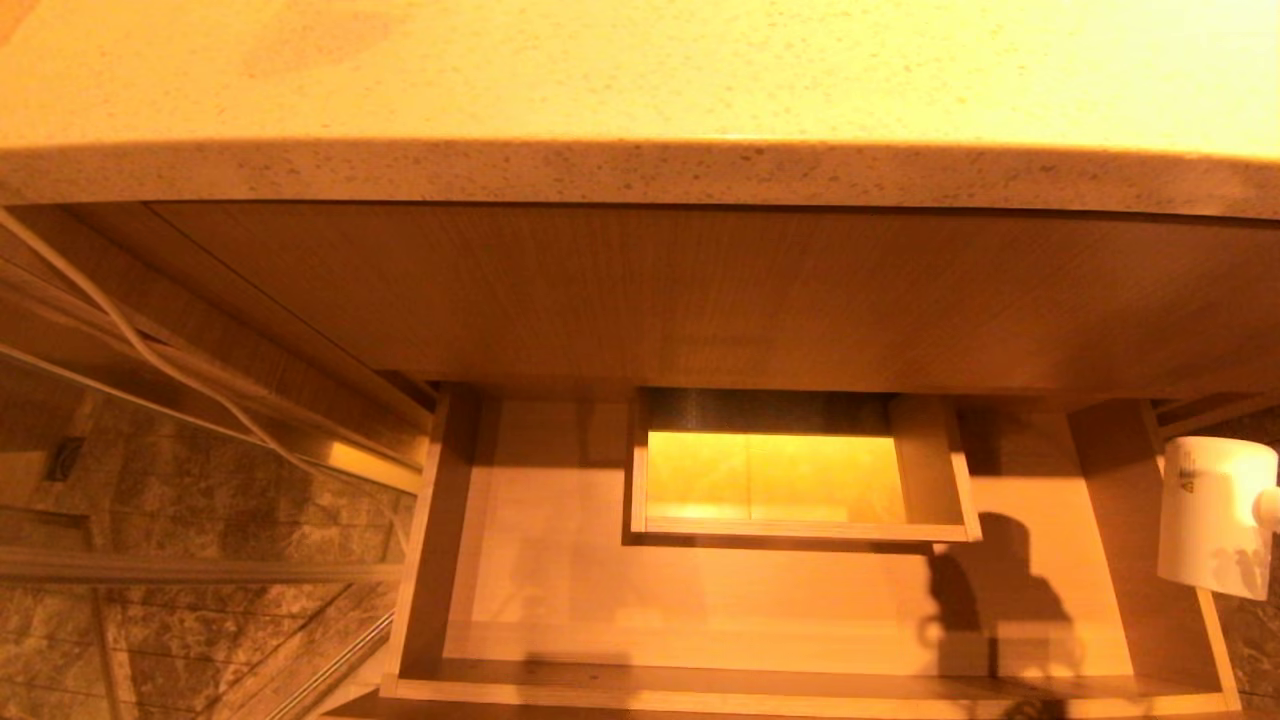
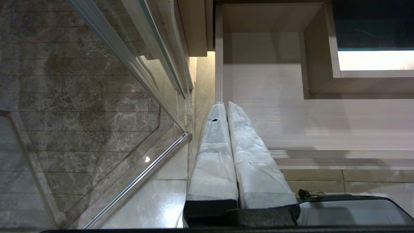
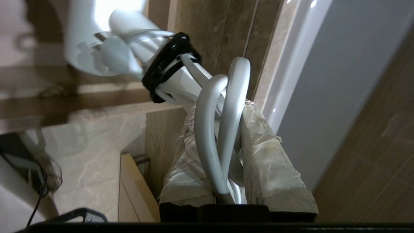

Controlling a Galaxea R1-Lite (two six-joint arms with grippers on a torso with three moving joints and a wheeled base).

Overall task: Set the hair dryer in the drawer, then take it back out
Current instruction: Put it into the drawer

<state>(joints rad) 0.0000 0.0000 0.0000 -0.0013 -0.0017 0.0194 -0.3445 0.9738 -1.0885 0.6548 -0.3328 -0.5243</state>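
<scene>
Right gripper (image 3: 226, 142): pinching dryer (image 1: 1215, 515) by handle and cord, at drawer's (image 1: 430, 560) right edge.
Handling: rigid, slick, nose-heavy.
Left gripper (image 2: 226, 111): pressed together, parked.

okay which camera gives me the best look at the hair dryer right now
The right wrist view: the hair dryer fills it, handle and looped cord clamped in the right gripper. The head view catches only its white body at the right edge. The left wrist view doesn't show it.

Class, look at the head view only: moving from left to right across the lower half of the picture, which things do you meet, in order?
White cable → drawer left wall → boxed rectangular cutout inside the drawer → hair dryer at the right edge.
</scene>
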